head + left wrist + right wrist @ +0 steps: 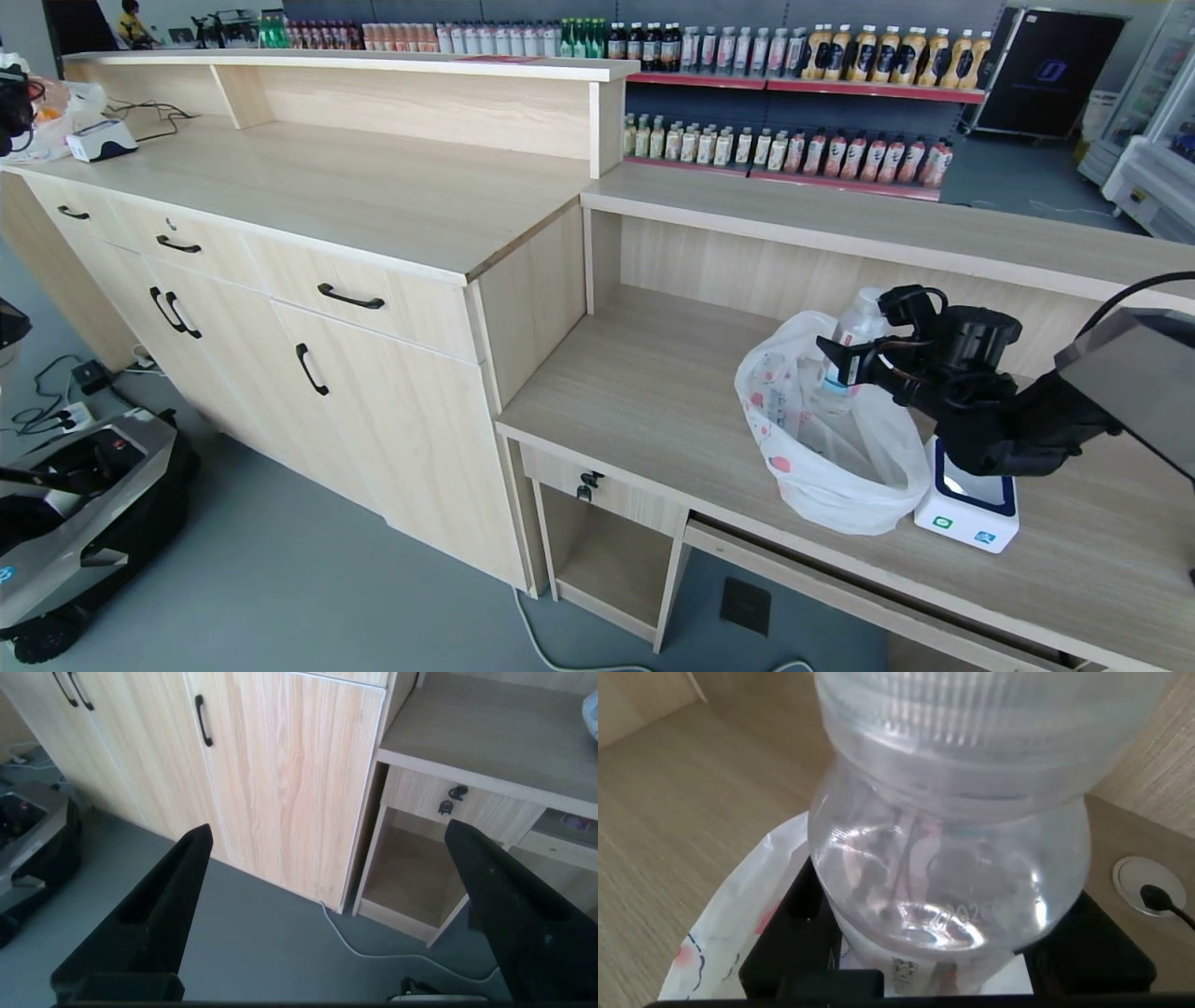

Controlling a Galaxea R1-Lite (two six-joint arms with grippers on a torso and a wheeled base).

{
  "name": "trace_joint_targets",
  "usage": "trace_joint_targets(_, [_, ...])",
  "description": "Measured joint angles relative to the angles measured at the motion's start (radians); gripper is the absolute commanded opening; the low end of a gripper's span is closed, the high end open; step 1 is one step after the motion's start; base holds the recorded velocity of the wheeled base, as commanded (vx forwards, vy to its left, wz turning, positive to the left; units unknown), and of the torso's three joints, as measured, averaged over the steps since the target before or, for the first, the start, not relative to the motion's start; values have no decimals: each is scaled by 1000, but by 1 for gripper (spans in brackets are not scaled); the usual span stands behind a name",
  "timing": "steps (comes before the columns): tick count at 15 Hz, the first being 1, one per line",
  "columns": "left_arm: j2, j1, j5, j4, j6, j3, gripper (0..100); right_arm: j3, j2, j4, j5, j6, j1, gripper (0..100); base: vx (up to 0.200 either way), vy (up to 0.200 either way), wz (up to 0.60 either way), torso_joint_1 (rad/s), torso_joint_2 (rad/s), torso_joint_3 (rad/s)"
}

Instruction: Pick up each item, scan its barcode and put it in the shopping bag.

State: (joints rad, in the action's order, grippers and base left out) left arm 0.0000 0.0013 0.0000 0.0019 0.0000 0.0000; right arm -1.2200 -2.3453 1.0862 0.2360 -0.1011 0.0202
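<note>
My right gripper (868,343) is shut on a clear plastic water bottle (851,347), holding it at the open mouth of the white shopping bag (822,457) on the low desk. In the right wrist view the bottle (952,859) is seen from its cap end between the black fingers (799,943), with the bag's rim (738,924) below it. A white barcode scanner (971,513) stands just right of the bag, under my right arm. My left gripper (327,915) is open with nothing in it, above the grey floor in front of the cabinet doors (280,775).
The low desk (635,392) has bare wood left of the bag and a raised back wall. A taller counter (373,187) with drawers rises to the left. A cable grommet (1144,873) sits in the desk behind the bag. Drink shelves (794,103) line the rear.
</note>
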Motion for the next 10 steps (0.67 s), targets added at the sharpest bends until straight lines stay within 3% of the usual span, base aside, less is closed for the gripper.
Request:
trace_joint_targets(4, [0,0,0,0,0,0,100,-104,-90,1,0,0,0,0,0,0,0,0,0,0])
trace_joint_targets(10, [0,0,0,0,0,0,100,-119,-160,27,2,-2,5,0,0,0,0,0,0,0])
